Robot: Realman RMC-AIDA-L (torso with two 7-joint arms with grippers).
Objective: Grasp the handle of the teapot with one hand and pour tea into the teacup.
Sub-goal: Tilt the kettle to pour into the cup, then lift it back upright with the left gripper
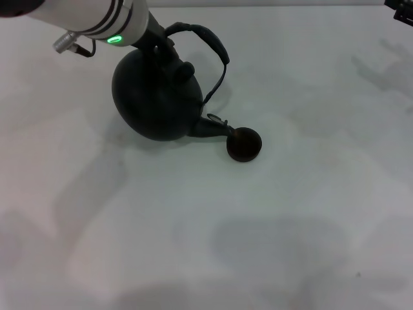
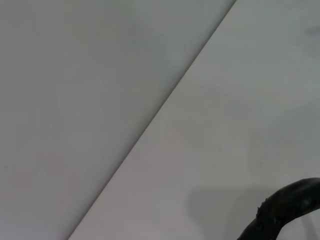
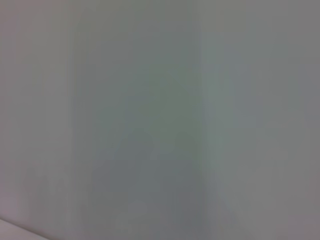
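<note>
teapot (image 1: 158, 97) tilted, spout over the teacup (image 1: 244, 144) just beside it. your left gripper (image 1: 160, 44) sits at the handle (image 1: 210, 42); can't tell its grip. right gripper barely in view.

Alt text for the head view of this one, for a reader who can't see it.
A black teapot is tipped with its spout over a small dark teacup on a pale table. The left arm's tool is at the base of the handle; its fingers are hidden.

A bare test bench, lab-like: a plain white table (image 1: 271, 245) against a blank pale wall (image 2: 75, 100), with no household furnishings.
</note>
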